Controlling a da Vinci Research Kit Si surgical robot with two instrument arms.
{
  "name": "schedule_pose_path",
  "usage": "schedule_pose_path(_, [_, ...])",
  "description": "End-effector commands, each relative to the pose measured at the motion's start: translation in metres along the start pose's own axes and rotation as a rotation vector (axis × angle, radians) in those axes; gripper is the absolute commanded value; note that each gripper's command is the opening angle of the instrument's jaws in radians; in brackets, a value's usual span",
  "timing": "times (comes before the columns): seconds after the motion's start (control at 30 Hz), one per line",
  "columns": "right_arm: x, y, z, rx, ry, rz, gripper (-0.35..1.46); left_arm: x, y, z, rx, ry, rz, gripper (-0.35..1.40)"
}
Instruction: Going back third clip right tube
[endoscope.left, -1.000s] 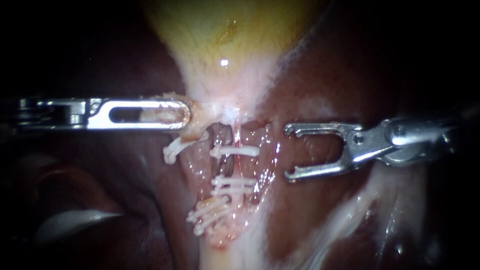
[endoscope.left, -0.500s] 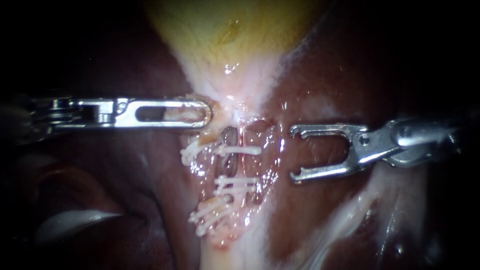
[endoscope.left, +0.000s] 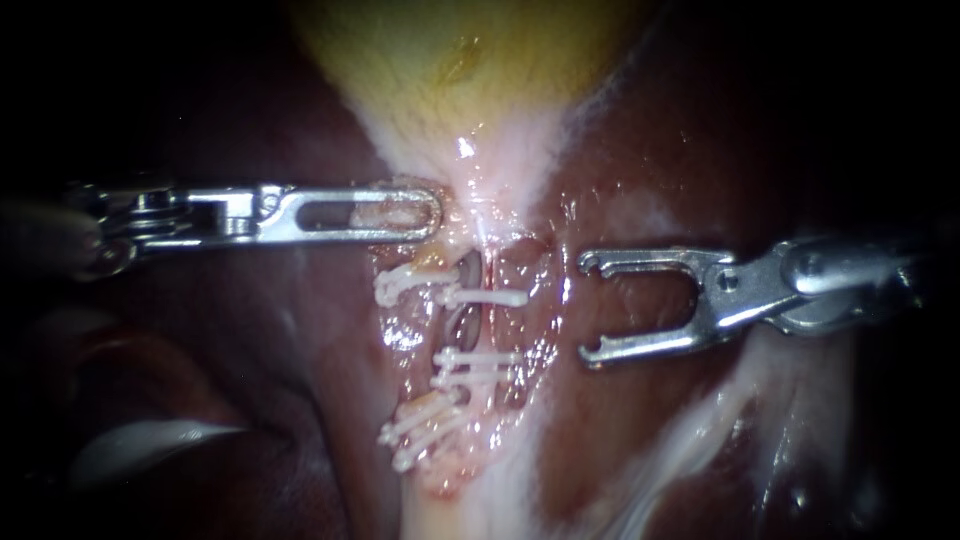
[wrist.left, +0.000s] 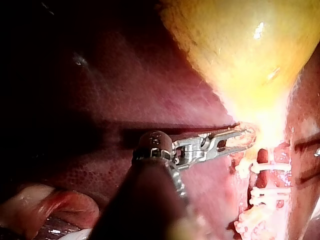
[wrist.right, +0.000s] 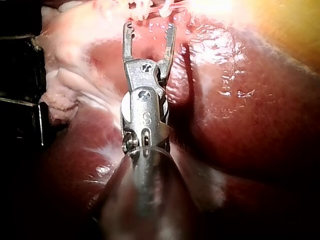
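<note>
In the foreground a pale, whitish stalk of tissue (endoscope.left: 450, 505) rises to a cluster of slim white plastic clips (endoscope.left: 478, 357). Three of them lie across the right tube (endoscope.left: 463, 327), a dark reddish strand running up toward the gallbladder, with further white clips (endoscope.left: 415, 432) on the strand just beside it. At mid-scene the right instrument (endoscope.left: 590, 308), a steel shaft ending in a forked pair of hooked jaws, hangs just beside the clipped tube. Its jaws are spread wide with nothing between them, a posture that reads as backing away now the third clip is seated. Opposite, the left instrument (endoscope.left: 428, 213), its slotted steel jaw flat-on to the camera, appears clamped on the pale neck tissue (endoscope.left: 385, 214) at the gallbladder's base, apparently to keep the tubes stretched and exposed. Behind them the yellow, tapering gallbladder (endoscope.left: 450, 60) narrows down between lobes of dark red liver (endoscope.left: 640, 150). Against the frame a second earlier, the left instrument's tip has travelled toward the tubes, carrying its tissue along and bunching the uppermost left-hand clip (endoscope.left: 400, 283). The right instrument has drawn off slightly from the clips, jaws unchanged.
</note>
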Motion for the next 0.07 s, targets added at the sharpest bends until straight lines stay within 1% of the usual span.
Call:
schedule_pose_path(0.03, [0.0000, 0.0000, 0.0000, 0.000, 0.000, 0.000, 0.50, 0.0000, -0.0001, 0.0000, 0.000, -0.001, 0.000, -0.35])
schedule_pose_path(0.07, [0.0000, 0.0000, 0.0000, 0.000, 0.000, 0.001, 0.50, 0.0000, -0.0001, -0.0001, 0.000, -0.001, 0.000, -0.35])
